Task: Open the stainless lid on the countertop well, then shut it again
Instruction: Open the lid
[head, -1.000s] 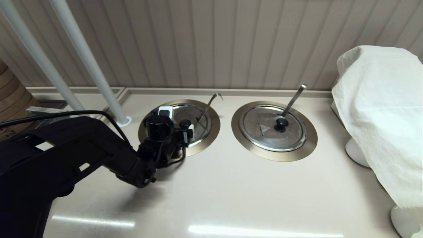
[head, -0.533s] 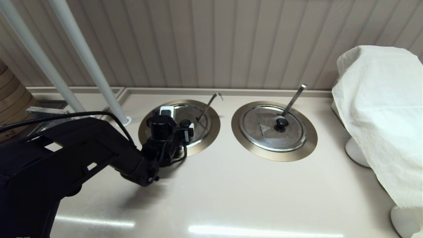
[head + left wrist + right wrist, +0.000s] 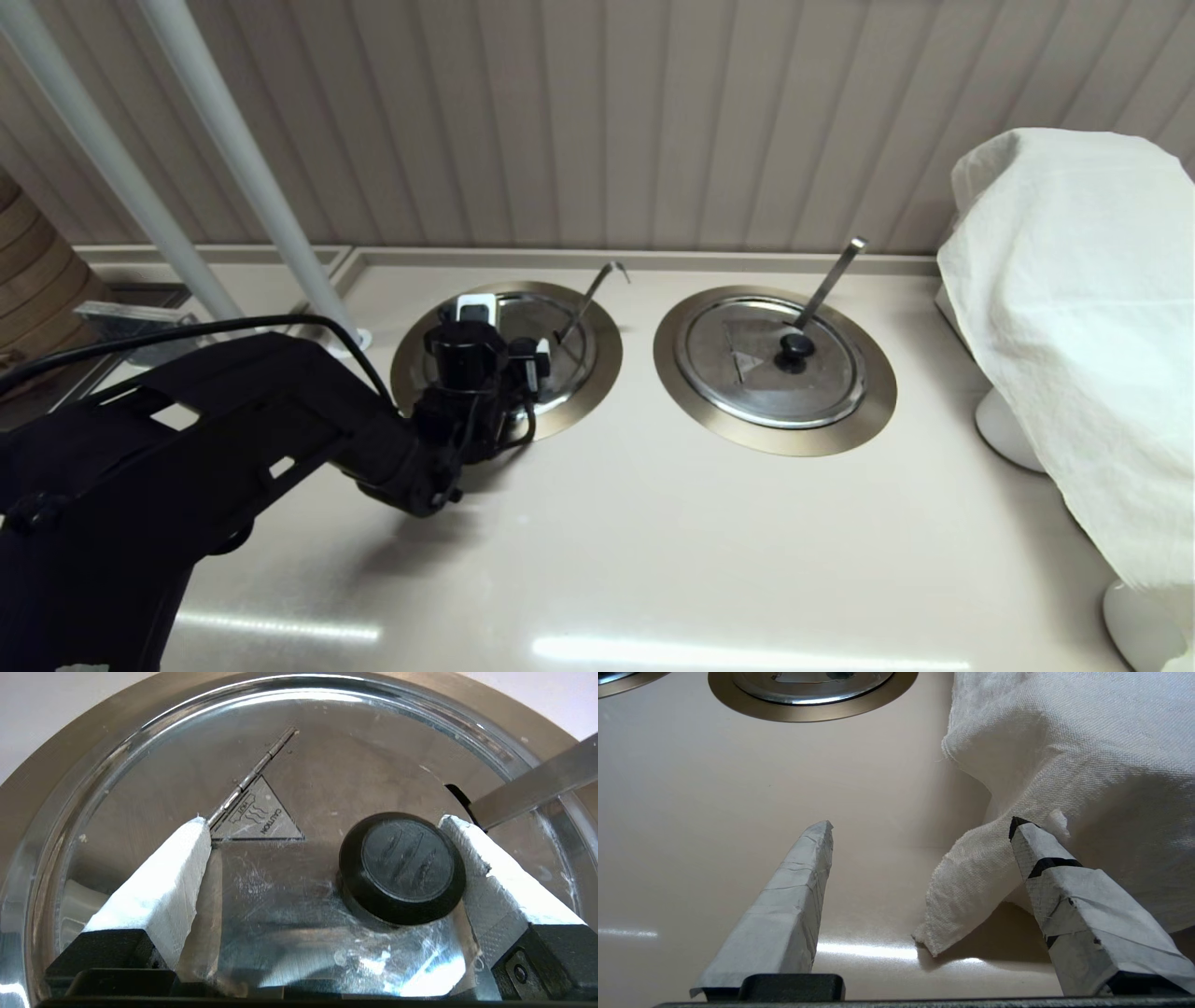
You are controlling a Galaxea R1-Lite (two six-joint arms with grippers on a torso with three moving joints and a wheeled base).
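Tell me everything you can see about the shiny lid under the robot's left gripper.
The stainless lid is a round, mirror-bright steel disc lying flat and closed in the countertop well. It carries a black knob, a triangular hot-caution mark, a thin hinge line and an edge notch passing the handle. The open left gripper straddles the knob, one finger against it.

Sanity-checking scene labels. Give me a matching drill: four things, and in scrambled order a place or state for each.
Things:
1. stainless lid
2. left gripper
3. right gripper
4. white cloth

Places or states:
A. open, over bare counter next to the cloth
B. draped over something at the counter's right end
C. seated in the countertop well
D. open, fingers either side of the black knob

Pairs: 1-C, 2-D, 3-A, 4-B
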